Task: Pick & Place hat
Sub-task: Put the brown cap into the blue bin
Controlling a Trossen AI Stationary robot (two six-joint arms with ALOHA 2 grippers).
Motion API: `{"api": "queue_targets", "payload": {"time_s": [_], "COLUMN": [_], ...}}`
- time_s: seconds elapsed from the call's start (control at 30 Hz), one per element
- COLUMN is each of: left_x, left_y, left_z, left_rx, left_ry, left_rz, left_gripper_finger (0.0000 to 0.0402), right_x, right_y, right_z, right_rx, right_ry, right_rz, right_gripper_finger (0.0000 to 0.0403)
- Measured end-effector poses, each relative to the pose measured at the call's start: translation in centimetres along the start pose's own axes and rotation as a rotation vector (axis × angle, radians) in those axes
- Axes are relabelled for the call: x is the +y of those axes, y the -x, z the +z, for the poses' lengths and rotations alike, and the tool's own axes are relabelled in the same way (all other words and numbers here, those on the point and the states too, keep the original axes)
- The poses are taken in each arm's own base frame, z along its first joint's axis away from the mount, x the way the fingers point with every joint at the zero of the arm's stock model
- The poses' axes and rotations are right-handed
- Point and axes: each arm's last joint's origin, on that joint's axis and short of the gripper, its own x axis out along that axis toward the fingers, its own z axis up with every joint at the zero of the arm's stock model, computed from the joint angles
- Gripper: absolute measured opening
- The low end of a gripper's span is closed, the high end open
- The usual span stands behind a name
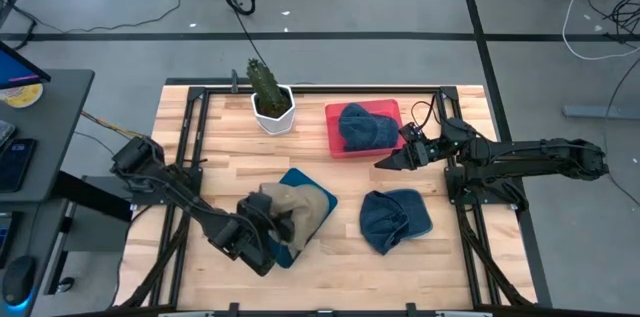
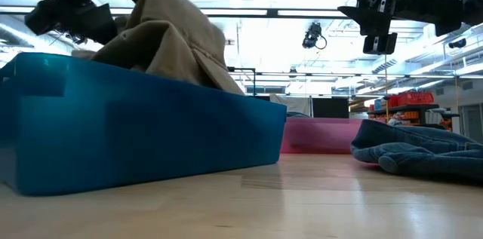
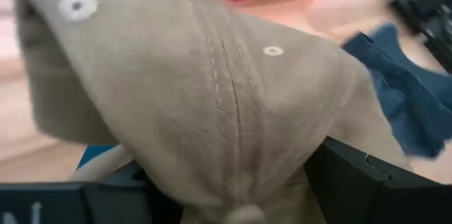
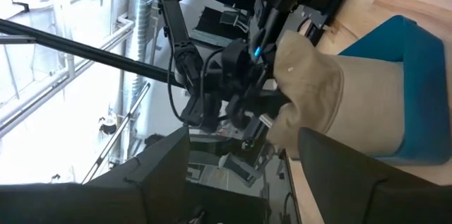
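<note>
Wooden table bears all items; left arm reaches in from the left edge, right arm from the right edge; blue bin sits near the front centre of the table, tan hat draped over its rim and partly inside it; left gripper is part open at the tan hat at the bin's near-left side, cloth loose between its fingers in the left wrist view; red bin stands toward the back, beside the potted cactus, and holds a dark blue hat; a second blue hat lies flat on the wood in front of the red bin, right of the blue bin; right gripper hovers just beside the red bin's right edge, fingers parted, holding nothing
</note>
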Motion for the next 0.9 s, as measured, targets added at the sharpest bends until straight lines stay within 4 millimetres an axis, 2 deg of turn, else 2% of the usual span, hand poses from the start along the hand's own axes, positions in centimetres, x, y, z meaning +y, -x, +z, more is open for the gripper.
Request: {"api": "queue_targets", "payload": {"time_s": [0.3,0.5,0.73,0.9], "left_x": [0.3,-0.8,-1.2,-0.6], "left_y": [-0.7,-0.7,-0.4,0.5], "left_z": [0.4,0.5,0.8,1.6], "left_rx": [0.073,0.074,0.081,0.178], "left_ry": [0.305,0.429,0.45,0.419], "left_rz": [0.077,-0.012,-0.046,0.003], "left_gripper_finger": [0.0241,0.0241,0.0241,0.0241], "right_x": [0.0,0.0,0.0,0.0], "right_y": [0.0,0.0,0.0,0.0], "right_z": [0.0,0.0,0.0,0.0], "right_rx": [0.0,0.0,0.002,0.002], "right_ry": [0.019,0.033,0.036,0.036], "right_rz": [0.0,-0.001,-0.004,-0.004], "right_gripper_finger": [0.0265,0.0265,0.0265,0.0265]}}
